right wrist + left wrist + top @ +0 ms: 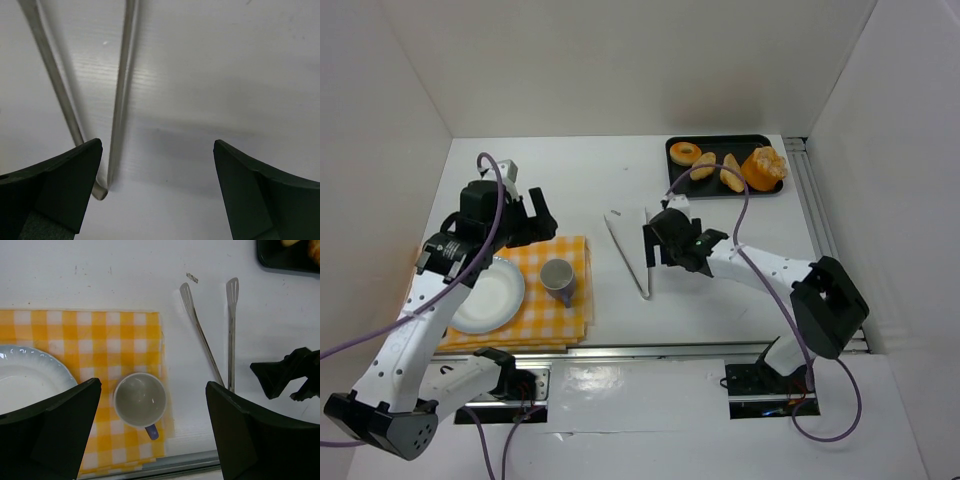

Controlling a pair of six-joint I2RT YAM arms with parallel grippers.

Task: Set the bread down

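The bread lies in a black tray at the far right corner of the desk, well apart from both sets of fingers. The right fingers hang low over the middle of the desk, nearer the tray than the left ones but still clear of it. They are spread wide and hold nothing. In the right wrist view one arm of the tongs runs up between the two fingers, while the other arm lies just outside the left one.

The left fingers hover above the far edge of a yellow checked cloth, on the other side of the desk from the bread. They too are wide apart and empty. The left wrist view looks down between them onto the cup.

Counted: one tray, with four pieces in it — a ring, two long pale pieces and a bigger orange lump, though I cannot tell whether that last one is bread. There is one pair of tongs, lying flat on the bare desk between cloth and tray, its arms splayed toward the far side and joined at the near end. On the one cloth stand one white plate and one grey cup, side by side, the cup to the right of the plate.
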